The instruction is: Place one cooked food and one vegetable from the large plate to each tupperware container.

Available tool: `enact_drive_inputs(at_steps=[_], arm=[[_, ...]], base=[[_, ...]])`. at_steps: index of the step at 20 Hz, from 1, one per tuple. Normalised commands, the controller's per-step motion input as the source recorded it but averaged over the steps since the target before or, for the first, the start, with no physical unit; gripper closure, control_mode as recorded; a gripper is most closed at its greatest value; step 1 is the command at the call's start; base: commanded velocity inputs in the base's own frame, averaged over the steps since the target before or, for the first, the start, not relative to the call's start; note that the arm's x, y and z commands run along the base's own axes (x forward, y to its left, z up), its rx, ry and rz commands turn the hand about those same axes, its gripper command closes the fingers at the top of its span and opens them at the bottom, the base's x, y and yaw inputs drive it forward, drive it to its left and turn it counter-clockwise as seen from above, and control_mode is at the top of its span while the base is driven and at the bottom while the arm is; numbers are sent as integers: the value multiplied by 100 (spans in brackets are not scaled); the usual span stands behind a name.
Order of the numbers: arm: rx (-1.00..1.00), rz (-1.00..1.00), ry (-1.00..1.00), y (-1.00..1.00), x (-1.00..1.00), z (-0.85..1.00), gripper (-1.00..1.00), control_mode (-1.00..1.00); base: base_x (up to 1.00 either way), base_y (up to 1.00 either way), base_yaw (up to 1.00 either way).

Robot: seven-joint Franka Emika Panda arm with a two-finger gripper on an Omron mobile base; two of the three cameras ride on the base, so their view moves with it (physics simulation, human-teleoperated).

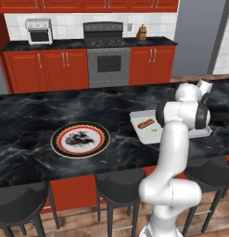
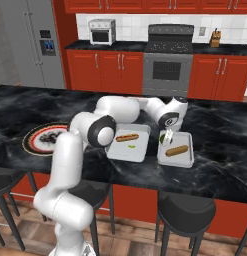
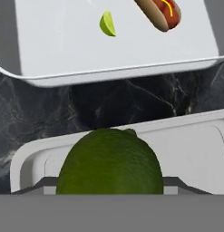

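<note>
The large plate lies bare on the black island counter; the arm partly covers the plate in the right base view. Two tupperware containers sit to its right. The left container holds a hot dog and a small green wedge. In the right container lies another hot dog. My gripper hangs over that container's left end, shut on a round green vegetable, which hides the fingertips in the hand view. Beyond it are the wedge and the first hot dog.
Black bar stools line the near side of the island. Red cabinets, a stove, a toaster oven and a knife block stand along the back wall. A fridge stands at the far left.
</note>
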Motion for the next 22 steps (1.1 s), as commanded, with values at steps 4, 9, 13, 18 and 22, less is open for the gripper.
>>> enact_drive_inputs(at_steps=[4, 9, 13, 18, 22], arm=[[0, -7, -5, 0, 13, -48, 100, -100], [0, -8, -1, -13, 23, -35, 100, -100], [0, -7, 0, -14, 28, -32, 100, -100], [0, -4, 0, -14, 36, -39, -100, -100], [0, -2, 0, -1, 37, -24, -100, -100]], base=[[0, 0, 0], [0, 0, 0], [0, 0, 0], [0, 0, 0], [0, 0, 0]])
